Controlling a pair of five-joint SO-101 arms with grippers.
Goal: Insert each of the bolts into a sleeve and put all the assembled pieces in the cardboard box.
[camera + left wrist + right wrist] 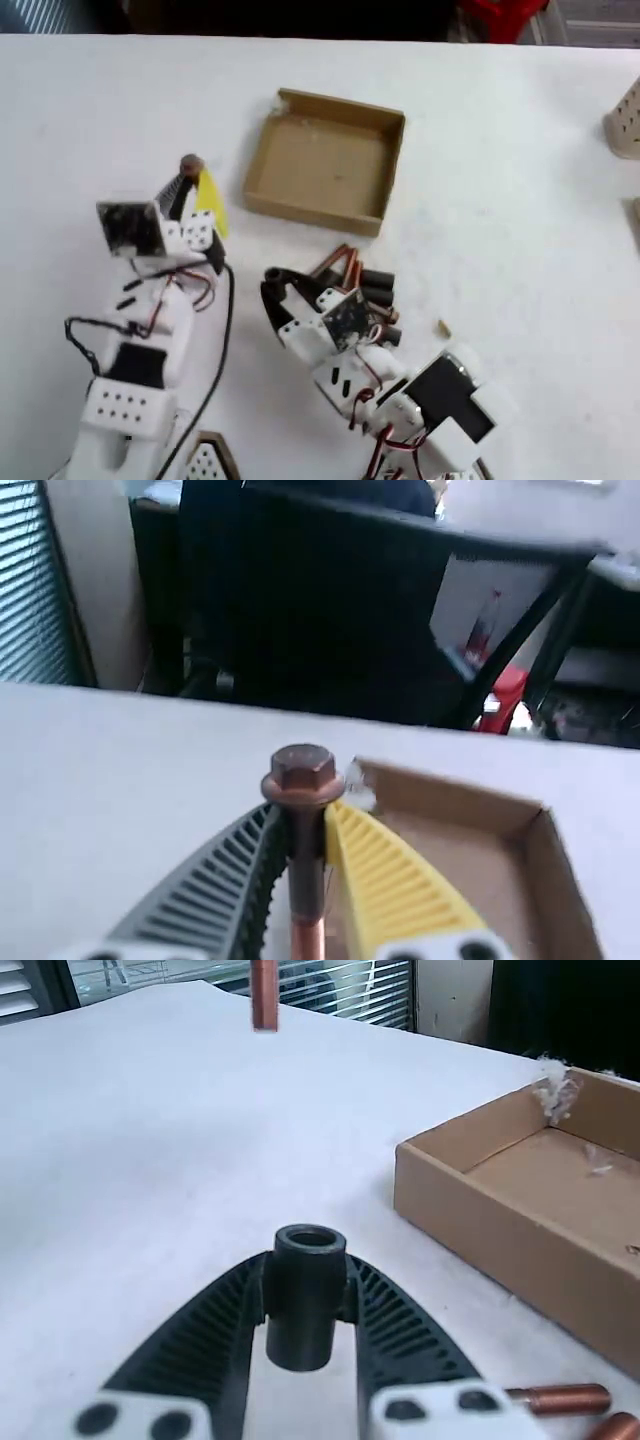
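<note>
Office-like workroom
A black office chair (330, 610) and window blinds (35, 580) stand behind the white worktop (120, 770).

Left gripper (305, 815): closed on bolt (300, 773), upright.
Right gripper (305, 1272): closed on sleeve (303, 1320), upright.
Left arm (140, 340), right arm (400, 390): side by side, apart.

Both arms are built of white shells with black servo blocks. The left arm (135, 400) is trailed by a thick black cable (226, 330) and red wires (203, 292). The left gripper (193, 190) is fitted with one grey and one yellow ribbed finger, the right gripper (278, 285) with two black ones.
</note>
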